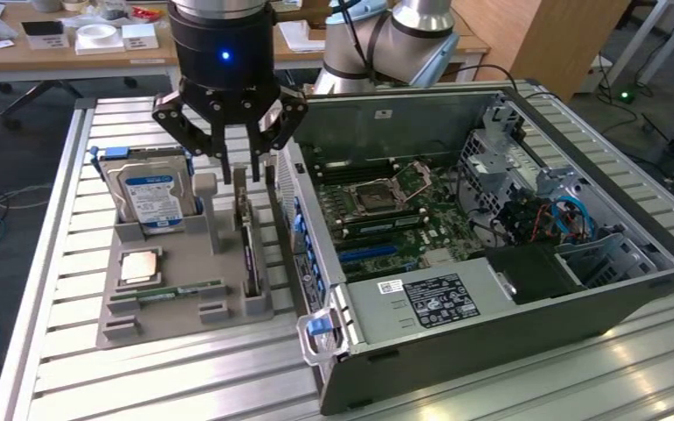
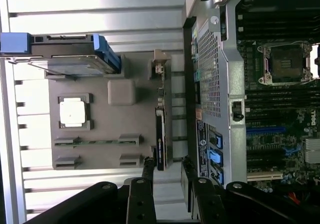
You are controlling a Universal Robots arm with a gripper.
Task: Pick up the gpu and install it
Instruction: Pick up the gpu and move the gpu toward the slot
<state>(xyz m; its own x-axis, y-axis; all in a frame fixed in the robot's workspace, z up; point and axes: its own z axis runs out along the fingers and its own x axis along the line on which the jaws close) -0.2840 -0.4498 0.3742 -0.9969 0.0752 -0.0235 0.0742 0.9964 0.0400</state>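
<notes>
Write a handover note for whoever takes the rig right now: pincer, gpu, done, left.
The pincer is open and hangs just above the gpu, a finger to each side of the card's line, gripping nothing.
The gpu stands on edge in the grey tray, next to the open case.
Done: pincer lined up over the gpu.
Left: pick-up and install; the gpu is not yet lifted.
</notes>
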